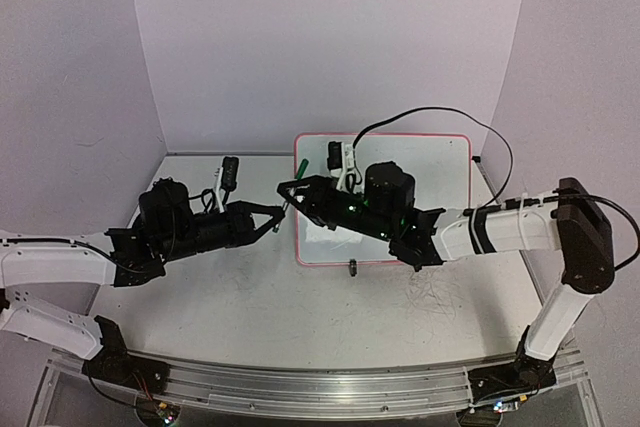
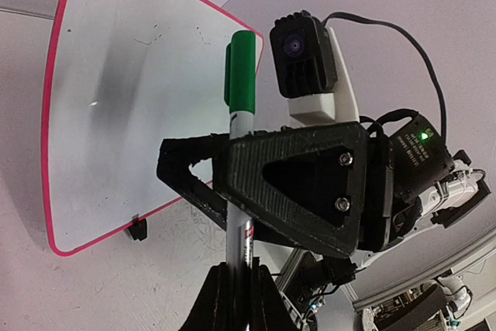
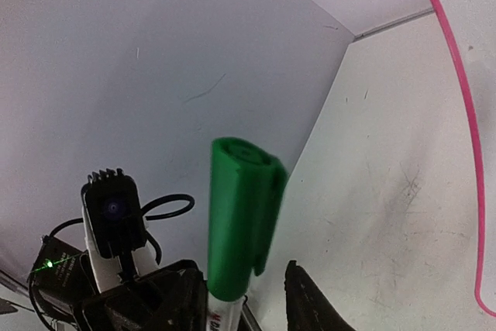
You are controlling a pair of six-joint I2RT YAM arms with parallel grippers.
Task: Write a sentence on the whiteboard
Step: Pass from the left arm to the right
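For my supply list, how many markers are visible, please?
1: a capped green marker, held by the left gripper, cap end between the right gripper's jaws. Arms could hide others.

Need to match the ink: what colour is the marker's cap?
The marker cap is green, clearest in the right wrist view.

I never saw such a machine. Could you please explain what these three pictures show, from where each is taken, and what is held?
These are two robot arms, left and right, bolted to a table, each ending in a two-finger gripper. One picture looks down from above; the other two come from wrist cameras. On the table rests a whiteboard, no writing visible. The left gripper pinches a green-capped marker. The right gripper surrounds it; whether it grips is unclear.
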